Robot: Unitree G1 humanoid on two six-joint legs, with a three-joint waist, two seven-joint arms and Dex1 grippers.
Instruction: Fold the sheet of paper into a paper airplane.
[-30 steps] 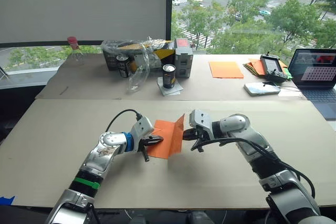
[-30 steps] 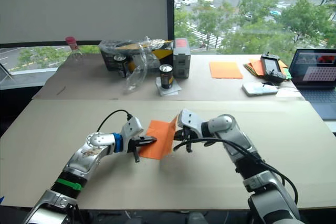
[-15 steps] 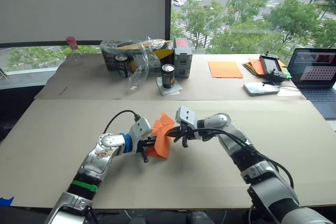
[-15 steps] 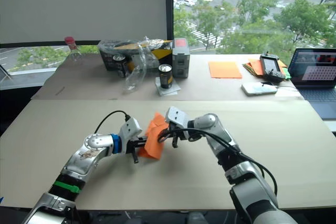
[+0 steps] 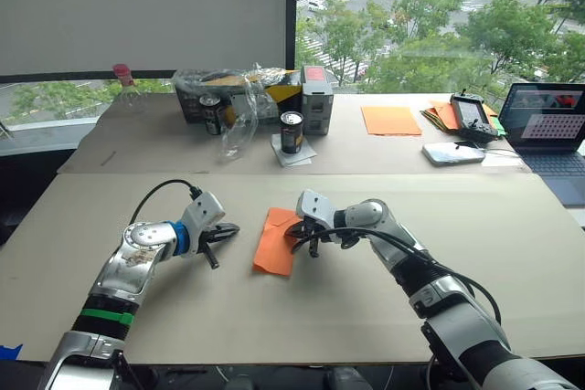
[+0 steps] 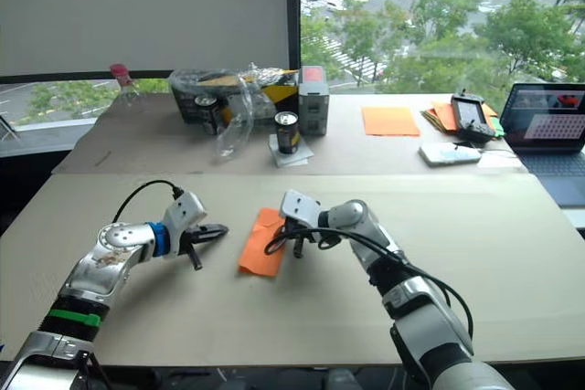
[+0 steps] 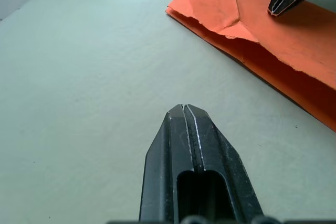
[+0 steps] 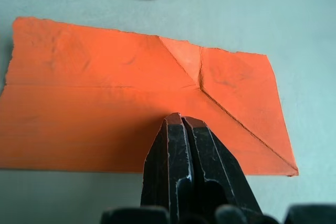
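We see the sheet of paper [image 5: 277, 241] lying folded flat on the surface [image 5: 302, 317]. Our right gripper [image 5: 298, 235] — fingers pressed together — rests its tips on the paper; our left gripper [image 5: 230, 228], likewise clenched and empty, sits just beside it.

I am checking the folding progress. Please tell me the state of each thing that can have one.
paper: folded over, lying flat on the table, creased, pressed by the right pincer.
left pincer: shut, empty, apart from the paper.
right pincer: shut, tip resting on the paper.
can: upright.
laptop: open, screen lit.
bottle: upright, capped.
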